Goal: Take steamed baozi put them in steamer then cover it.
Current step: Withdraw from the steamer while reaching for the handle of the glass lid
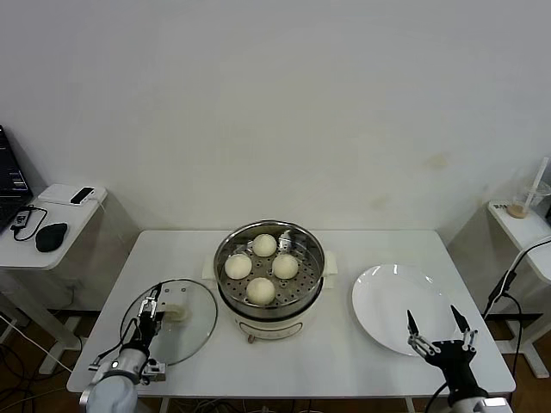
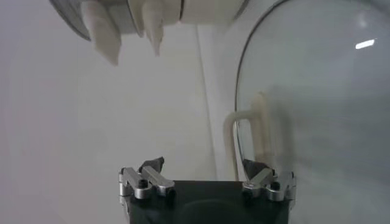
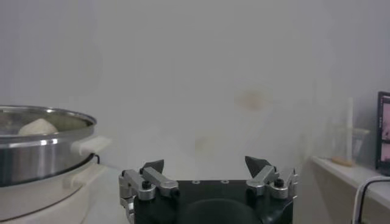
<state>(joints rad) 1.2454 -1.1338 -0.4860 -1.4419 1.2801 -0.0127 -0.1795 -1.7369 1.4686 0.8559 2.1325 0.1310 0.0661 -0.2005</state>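
Note:
Several cream-white baozi (image 1: 260,291) sit on the perforated tray inside the shiny steamer (image 1: 319,258) at the table's middle. One baozi (image 3: 38,126) shows over the steamer rim (image 3: 49,139) in the right wrist view. The glass lid (image 1: 194,331) lies flat on the table left of the steamer. My left gripper (image 1: 150,308) is open and empty, low over the lid, just left of its cream handle (image 1: 176,303). In the left wrist view the handle (image 2: 247,131) stands just ahead of the open gripper (image 2: 203,165). My right gripper (image 1: 439,331) is open and empty over the plate's front edge.
An empty white plate (image 1: 387,297) lies right of the steamer. A side desk (image 1: 52,225) with a mouse and a laptop stands at the left. A small stand with a cup (image 1: 519,206) is at the right. A white wall is behind.

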